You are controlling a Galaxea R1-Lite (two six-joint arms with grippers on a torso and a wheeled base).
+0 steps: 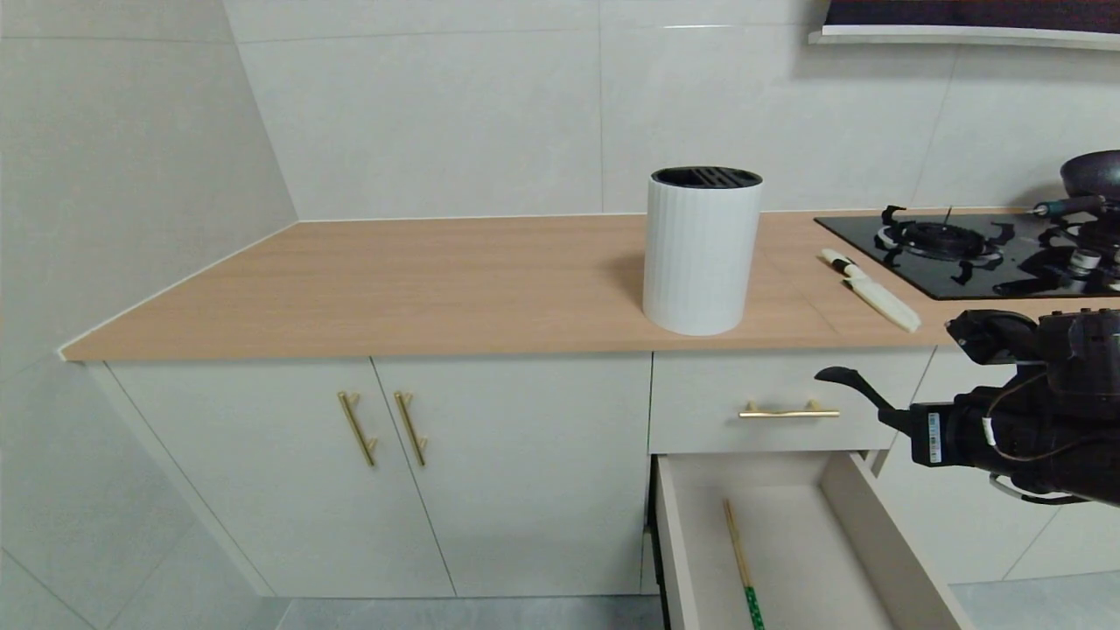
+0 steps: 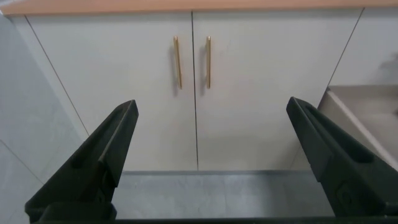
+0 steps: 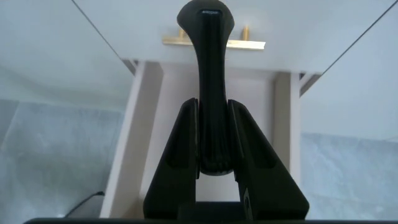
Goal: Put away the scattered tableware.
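Observation:
My right gripper (image 1: 897, 418) hangs in front of the cabinet, over the right side of the open lower drawer (image 1: 853, 534), shut on a black utensil (image 1: 845, 379) whose rounded end points toward the drawer fronts. The same black utensil (image 3: 207, 74) shows pinched between the fingers of the right gripper (image 3: 212, 112). A pair of chopsticks (image 1: 742, 560) with green ends lies in the drawer. A cream-handled knife (image 1: 871, 289) lies on the wooden counter (image 1: 394, 280) beside a white ribbed holder (image 1: 702, 249). My left gripper (image 2: 211, 109) is open, facing the double cabinet doors (image 2: 249, 81).
A black gas hob (image 1: 971, 249) with a dark pot (image 1: 1094, 175) sits at the counter's right end. The upper drawer is closed, with a gold handle (image 1: 789, 411). The drawer's side wall (image 3: 146, 93) lies below the right gripper. Tiled walls stand behind and at left.

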